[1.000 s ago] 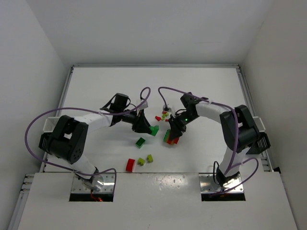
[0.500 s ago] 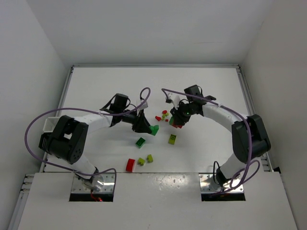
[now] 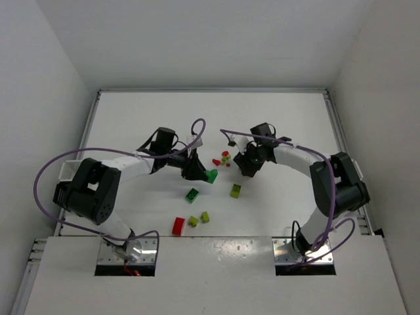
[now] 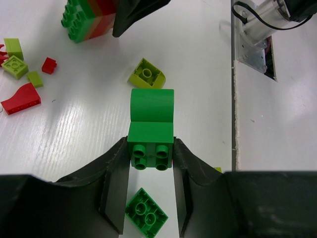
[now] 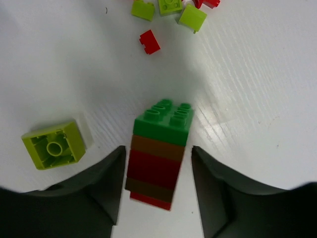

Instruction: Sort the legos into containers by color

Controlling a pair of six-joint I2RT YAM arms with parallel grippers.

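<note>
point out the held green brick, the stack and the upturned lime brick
green brick (image 4: 150, 132), left wrist view, flat face
stack (image 5: 156, 166), right wrist view, red layer
lime brick (image 5: 53, 145), right wrist view, hollow underside

Two arms (image 3: 125, 164), one multicoloured stack (image 5: 159, 158), two green bricks (image 3: 191, 194)

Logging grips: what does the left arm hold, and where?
A green brick, pinched between the left fingers by the two sides of its studded end; its curved end sticks out free.
</note>
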